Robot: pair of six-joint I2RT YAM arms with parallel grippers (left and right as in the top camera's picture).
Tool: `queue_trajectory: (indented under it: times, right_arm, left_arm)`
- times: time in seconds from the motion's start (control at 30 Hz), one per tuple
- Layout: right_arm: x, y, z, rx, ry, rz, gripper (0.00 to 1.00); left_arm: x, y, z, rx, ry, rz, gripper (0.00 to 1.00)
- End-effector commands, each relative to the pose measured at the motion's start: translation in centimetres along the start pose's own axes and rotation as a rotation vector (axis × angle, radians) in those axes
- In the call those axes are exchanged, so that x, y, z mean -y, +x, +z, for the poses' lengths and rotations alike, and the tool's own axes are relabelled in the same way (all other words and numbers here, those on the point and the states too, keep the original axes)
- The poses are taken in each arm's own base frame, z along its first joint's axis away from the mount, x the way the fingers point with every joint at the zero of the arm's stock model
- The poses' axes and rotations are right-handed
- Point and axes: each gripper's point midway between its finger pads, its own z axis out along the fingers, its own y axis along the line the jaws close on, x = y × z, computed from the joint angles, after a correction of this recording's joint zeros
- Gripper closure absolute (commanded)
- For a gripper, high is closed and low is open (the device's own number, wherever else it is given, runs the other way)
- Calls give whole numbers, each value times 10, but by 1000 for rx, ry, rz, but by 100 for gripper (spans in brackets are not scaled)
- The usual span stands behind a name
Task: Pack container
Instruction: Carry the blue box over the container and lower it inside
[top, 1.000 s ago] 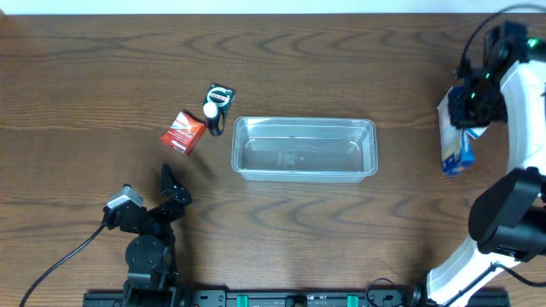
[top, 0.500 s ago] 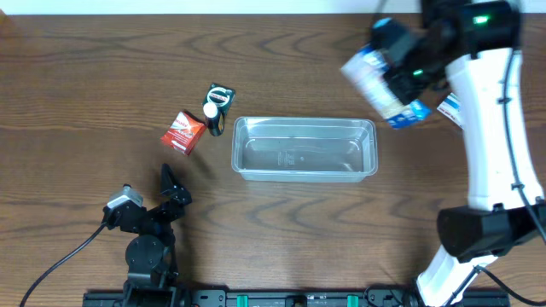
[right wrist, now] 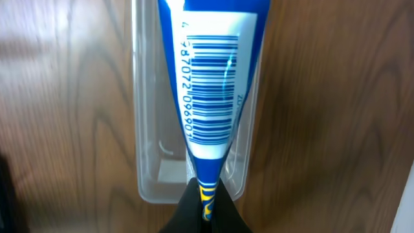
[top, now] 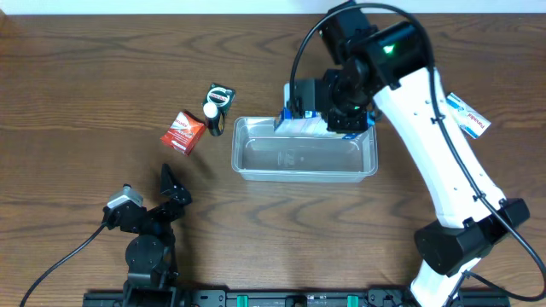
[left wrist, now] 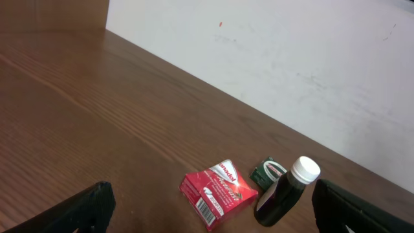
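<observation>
Carried from the right edge, the blue pack (right wrist: 210, 84) is pinched tight by the right gripper (right wrist: 206, 200) over the container (top: 247, 152), mid-table. Lowering and letting go are needed next. The left gripper (top: 173, 189) is spread open, empty.

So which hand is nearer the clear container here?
Right. The right hand is above the container's far side, gripping a blue-and-white packet over it. The left hand sits open off to the container's near-left, well apart from it.
</observation>
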Motion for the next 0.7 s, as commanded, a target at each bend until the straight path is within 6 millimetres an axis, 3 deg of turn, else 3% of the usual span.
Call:
queue_trajectory:
  times: [0.0,0.27,0.67]
  right_arm:
    - [2,14,10,-91,34,16,99]
    - [8,17,52,-182,96,71,99]
    - [6,1,83,-182,140,36,99]
  left_arm:
    - [-11,13,1,-29,-41,34,2]
    - [-11,13,1,-29,-41,34,2]
    - [-11,13,1,-29,-42,34,2]
